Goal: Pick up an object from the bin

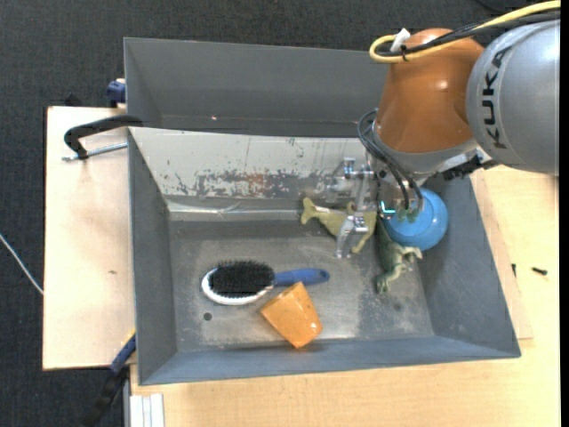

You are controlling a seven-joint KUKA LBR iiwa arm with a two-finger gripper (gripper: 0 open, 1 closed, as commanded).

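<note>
While the gripper (354,210) hangs low at the right back of the bin (147,238), the pick looks unfinished.
An olive toy figure (320,214) lies right at it, beside a blue ball (427,223); whether the claw is spread or pinching cannot be told.

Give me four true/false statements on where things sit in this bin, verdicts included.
1. The hairbrush with the blue handle lies on the bin floor toward the view's lower left. True.
2. The orange cup rests against the far wall. False: it lies by the near wall, just below the brush's handle.
3. A blue round thing sits on the bin's right side, next to the gripper. True.
4. The gripper is over the hairbrush. False: it is right of centre, by a pale yellow-green toy and the blue round thing.
</note>
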